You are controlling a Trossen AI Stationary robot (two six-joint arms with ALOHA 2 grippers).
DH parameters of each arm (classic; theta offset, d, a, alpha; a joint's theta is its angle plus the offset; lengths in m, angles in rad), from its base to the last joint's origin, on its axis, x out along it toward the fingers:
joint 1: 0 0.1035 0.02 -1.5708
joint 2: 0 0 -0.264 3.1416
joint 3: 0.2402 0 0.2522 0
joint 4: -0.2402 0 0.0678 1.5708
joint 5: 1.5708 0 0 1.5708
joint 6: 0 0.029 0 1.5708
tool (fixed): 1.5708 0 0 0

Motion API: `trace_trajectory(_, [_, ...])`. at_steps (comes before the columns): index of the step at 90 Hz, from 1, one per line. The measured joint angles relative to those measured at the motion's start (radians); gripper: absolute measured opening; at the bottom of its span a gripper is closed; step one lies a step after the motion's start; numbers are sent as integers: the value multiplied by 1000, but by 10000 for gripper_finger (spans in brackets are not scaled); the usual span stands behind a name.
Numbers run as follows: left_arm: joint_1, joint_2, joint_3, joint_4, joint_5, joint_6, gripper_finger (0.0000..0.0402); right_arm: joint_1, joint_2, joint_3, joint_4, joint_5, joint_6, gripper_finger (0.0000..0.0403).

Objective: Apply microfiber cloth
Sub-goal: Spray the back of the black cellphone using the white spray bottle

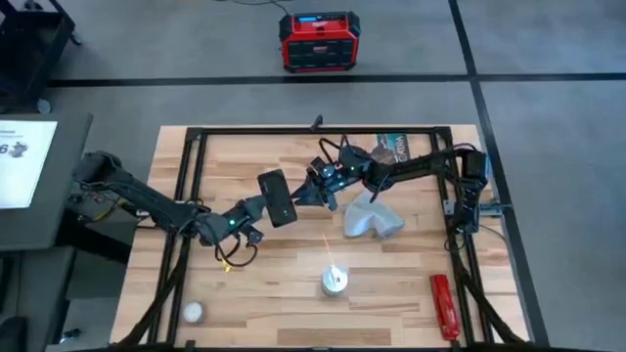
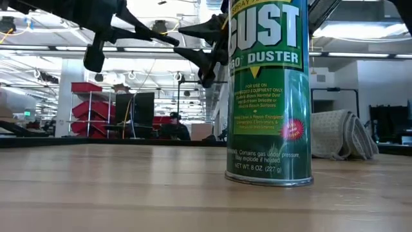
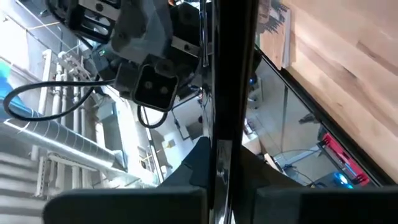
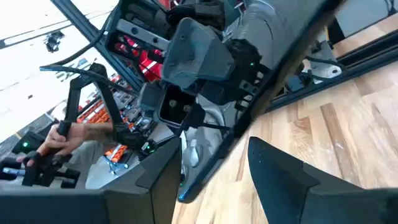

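- The cloth point(image 1: 373, 219) lies crumpled on the table point(image 1: 293, 293), right of centre, just below the right arm's forearm and free of both grippers.
- In the low view the cloth point(image 2: 338, 134) sits in a soft heap behind and to the side of the duster can point(image 2: 269, 90), resting on the wood.
- The left gripper point(image 1: 266, 203) is raised over the table's middle and clamps the black phone point(image 1: 277, 198) by its edges; the left wrist view shows the phone point(image 3: 227, 93) edge-on, squeezed between the two dark fingers point(image 3: 124, 205).
- The right gripper point(image 1: 318, 188) hangs just beside the phone's right end, its tips near it. In the right wrist view its fingers point(image 4: 283, 177) stand apart, with the phone's edge point(image 4: 261, 106) running between them; whether they touch it I cannot tell.
- The can stands upright near the table's front edge, seen from above as a silvery round top point(image 1: 335, 282).
- A red tool point(image 1: 442, 305) lies at the front right corner, well apart from the cloth.
- A small white ball-like thing point(image 1: 194, 312) sits at the front left.
- A dark printed booklet point(image 1: 393, 149) lies at the far edge, partly under the right arm.
- A red and black box point(image 1: 316, 42) stands on the floor beyond the table.
- A person's hand point(image 4: 68, 140) grips a handle in the room behind.
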Motion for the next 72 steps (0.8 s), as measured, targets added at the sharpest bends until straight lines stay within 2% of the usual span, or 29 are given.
trace_trajectory(47, [1, 0, 0, 0, 0, 3, 3, 47, 0, 13, -1, 58, 27, 162])
trace_trajectory(72, [2, -1, 1, 4, 4, 2, 3, 56, 0, 61, -76, 68, 6, 159])
